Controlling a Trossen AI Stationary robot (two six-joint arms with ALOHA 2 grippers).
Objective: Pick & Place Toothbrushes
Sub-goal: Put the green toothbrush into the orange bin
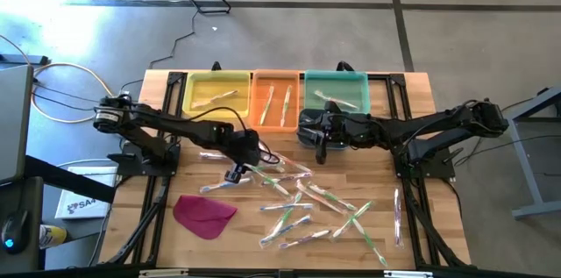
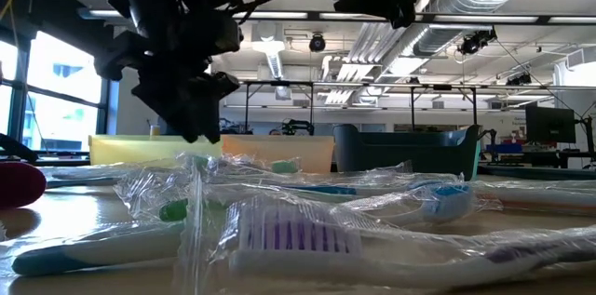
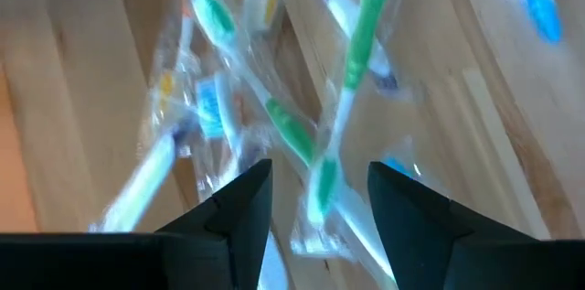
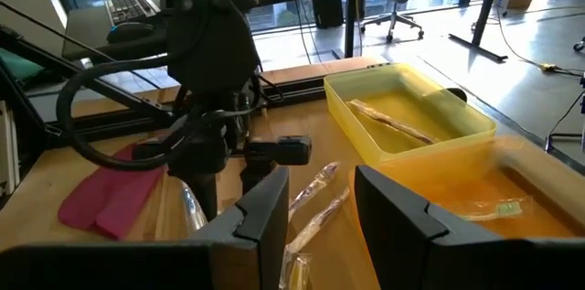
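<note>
The left pincer (image 1: 235,175) is held part-open above the clear-wrapped pastel toothbrushes (image 1: 302,192) mid-bench, ready to grasp; the right pincer (image 1: 321,151) waits empty, part-open, by the far-edge bins.

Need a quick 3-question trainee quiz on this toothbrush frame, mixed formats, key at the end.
1. True or false: the left gripper hangs open over the loose toothbrushes, holding nothing.
2. Multiple choice: where is the right gripper? A) over the magenta cloth B) at the near edge of the bins, by the orange bin and green bin C) off the table
3. Fill in: the bin nearest the left arm's side is the ____ bin.

Key: 1 true; 2 B; 3 yellow
</note>
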